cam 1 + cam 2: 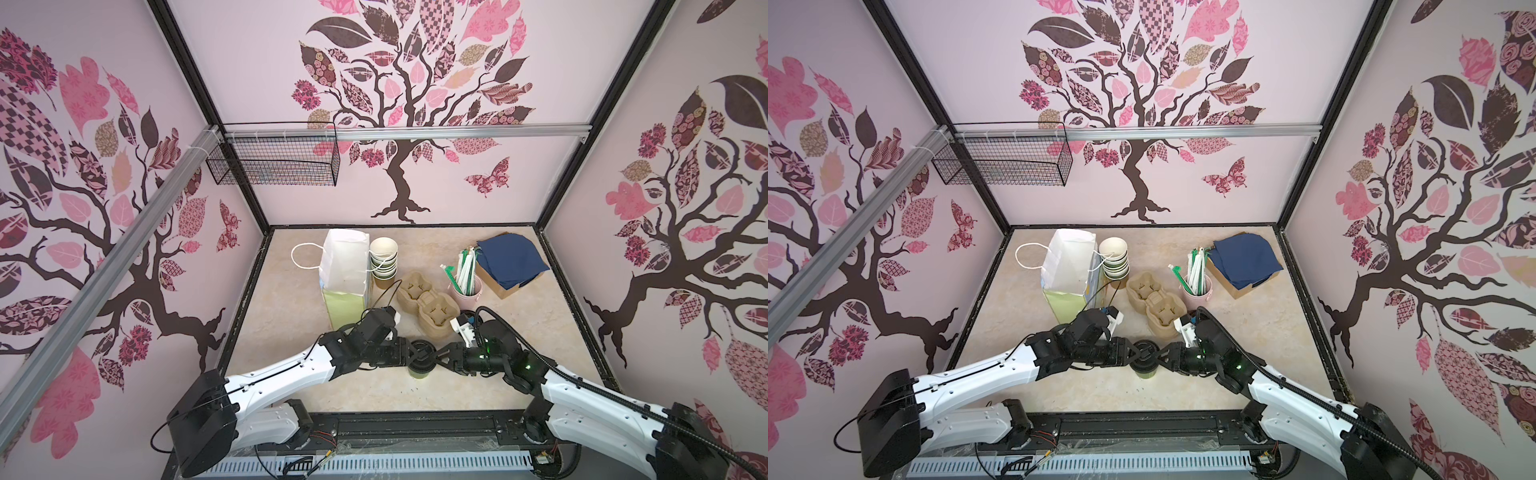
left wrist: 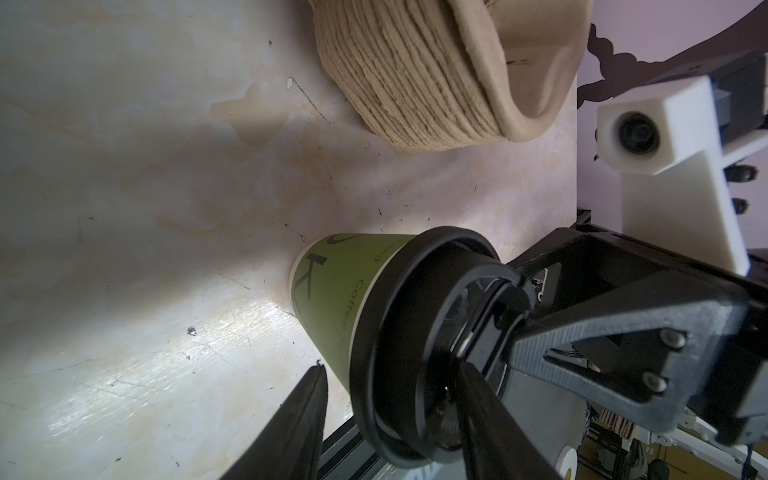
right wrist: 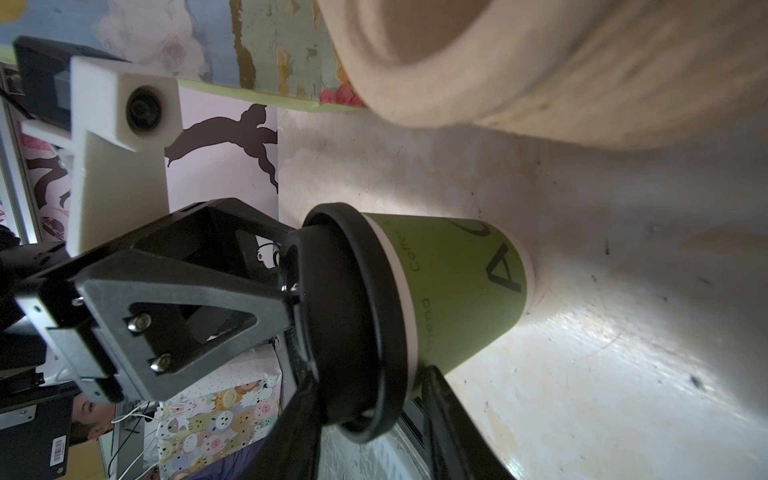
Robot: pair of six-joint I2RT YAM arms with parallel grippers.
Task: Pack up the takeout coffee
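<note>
Takeout coffee (image 1: 417, 371) stands upright; left tool (image 2: 390, 365) partly closed astride its lid (image 2: 386, 291); right tool (image 3: 372, 376) also astride, grip impossible to tell

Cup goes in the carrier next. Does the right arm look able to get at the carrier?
Probably yes: the carrier sits just behind the right gripper, nothing between, though that gripper is busy at the cup.

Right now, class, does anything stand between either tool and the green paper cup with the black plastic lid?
Nothing visible does. The left tool and right tool both straddle the brim of the black plastic lid on the green paper cup.
</note>
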